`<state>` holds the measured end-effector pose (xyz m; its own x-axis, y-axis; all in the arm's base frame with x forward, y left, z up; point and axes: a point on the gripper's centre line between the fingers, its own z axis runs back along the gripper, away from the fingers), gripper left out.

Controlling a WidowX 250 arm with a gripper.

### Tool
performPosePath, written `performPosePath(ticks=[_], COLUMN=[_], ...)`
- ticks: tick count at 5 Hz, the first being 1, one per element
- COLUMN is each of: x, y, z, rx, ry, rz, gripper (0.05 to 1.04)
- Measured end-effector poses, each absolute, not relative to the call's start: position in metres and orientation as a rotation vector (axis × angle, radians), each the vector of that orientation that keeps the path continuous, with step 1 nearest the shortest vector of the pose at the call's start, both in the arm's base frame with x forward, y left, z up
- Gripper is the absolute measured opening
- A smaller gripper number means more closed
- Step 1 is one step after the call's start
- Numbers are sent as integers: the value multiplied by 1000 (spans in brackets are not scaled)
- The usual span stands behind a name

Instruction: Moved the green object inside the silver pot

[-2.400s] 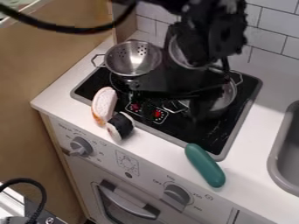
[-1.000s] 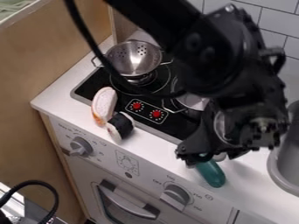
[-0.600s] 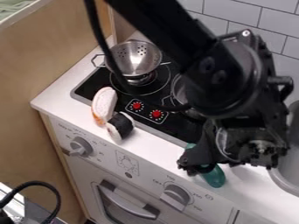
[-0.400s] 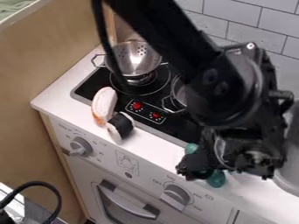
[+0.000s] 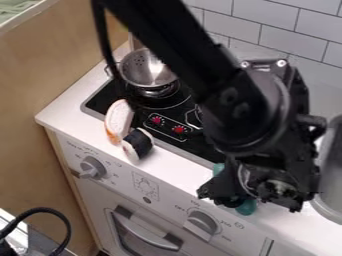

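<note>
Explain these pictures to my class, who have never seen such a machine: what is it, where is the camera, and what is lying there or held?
The machine is a black robot arm ending in a gripper. One fixed camera looks down at a slant on a toy kitchen. A silver colander sits on the black stove. On the white counter lie a bread-like piece and a black-and-white roll. The gripper is at the green object, partly covering it; whether it holds it, I cannot tell.
</note>
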<state>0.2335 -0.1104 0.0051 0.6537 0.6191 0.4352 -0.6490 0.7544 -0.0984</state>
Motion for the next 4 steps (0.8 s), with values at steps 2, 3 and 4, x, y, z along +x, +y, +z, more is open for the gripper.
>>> performPosePath(ticks=[2,3,4], x=[230,228,236], y=[-106,-101,-90], z=[8,23,52], rx=[39,29,18], ry=[-424,-365,-298], rz=[730,720,692], gripper=[404,404,404])
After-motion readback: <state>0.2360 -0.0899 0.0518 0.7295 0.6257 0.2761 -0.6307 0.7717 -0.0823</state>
